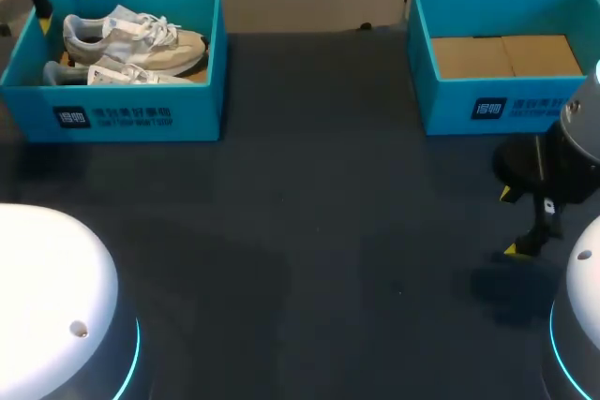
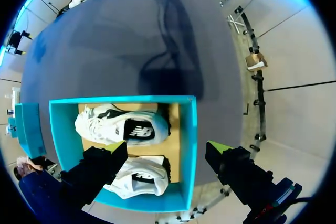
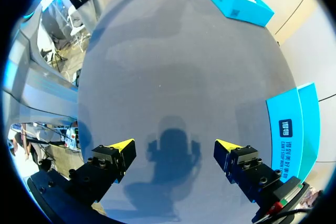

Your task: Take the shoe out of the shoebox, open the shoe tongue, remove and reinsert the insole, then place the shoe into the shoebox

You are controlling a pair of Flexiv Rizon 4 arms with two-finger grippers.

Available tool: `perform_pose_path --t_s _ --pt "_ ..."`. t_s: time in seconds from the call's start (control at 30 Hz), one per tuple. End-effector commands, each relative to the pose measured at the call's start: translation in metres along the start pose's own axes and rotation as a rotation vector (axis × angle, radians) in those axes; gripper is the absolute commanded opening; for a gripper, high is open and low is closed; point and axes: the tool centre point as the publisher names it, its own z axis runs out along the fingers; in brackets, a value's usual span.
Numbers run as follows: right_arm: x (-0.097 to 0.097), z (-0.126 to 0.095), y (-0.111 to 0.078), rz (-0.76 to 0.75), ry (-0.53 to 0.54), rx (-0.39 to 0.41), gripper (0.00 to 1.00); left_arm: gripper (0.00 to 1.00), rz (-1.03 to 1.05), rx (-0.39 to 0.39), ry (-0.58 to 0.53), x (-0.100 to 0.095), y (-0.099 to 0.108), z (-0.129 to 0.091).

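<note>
Spanning the scene, the dark table (image 1: 328,231) is loaded with two boxes set well apart, probably so that working room is left between. The left shoebox (image 1: 112,119) is open-topped, both shoes (image 1: 131,39) lying inside, not yet lifted out; a second shoebox (image 1: 506,110) is stood at the right. The left pincer (image 2: 167,148) is held above the shoes, spread wide, nothing gripped. The right pincer (image 3: 174,144) is held over the table, equally wide and empty.

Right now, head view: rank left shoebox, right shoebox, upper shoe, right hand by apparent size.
Largest: left shoebox and right shoebox, alike, not ranked (right one cropped).
Then upper shoe and right hand: close, hand nearer the camera, so unsure.
</note>
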Motion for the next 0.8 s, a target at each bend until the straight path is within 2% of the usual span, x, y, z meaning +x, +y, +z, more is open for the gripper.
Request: perform_pose_path --t_s 0.03,0.23,0.47,0.8 --pt "0.001 0.001 0.0 0.0 -0.001 0.001 1.0 1.0 -0.001 -0.064 0.002 0.0 -0.008 0.0" --pt "0.001 0.001 0.0 0.0 -0.001 0.001 1.0 1.0 0.01 -0.054 -0.002 -0.004 -0.006 0.002" --pt "0.001 0.001 0.0 0.0 -0.001 0.001 1.0 1.0 0.046 0.008 0.014 -0.004 -0.003 0.026" --pt "0.001 0.001 0.0 0.0 -0.001 0.001 1.0 1.0 0.049 0.041 0.009 -0.001 0.001 0.059"
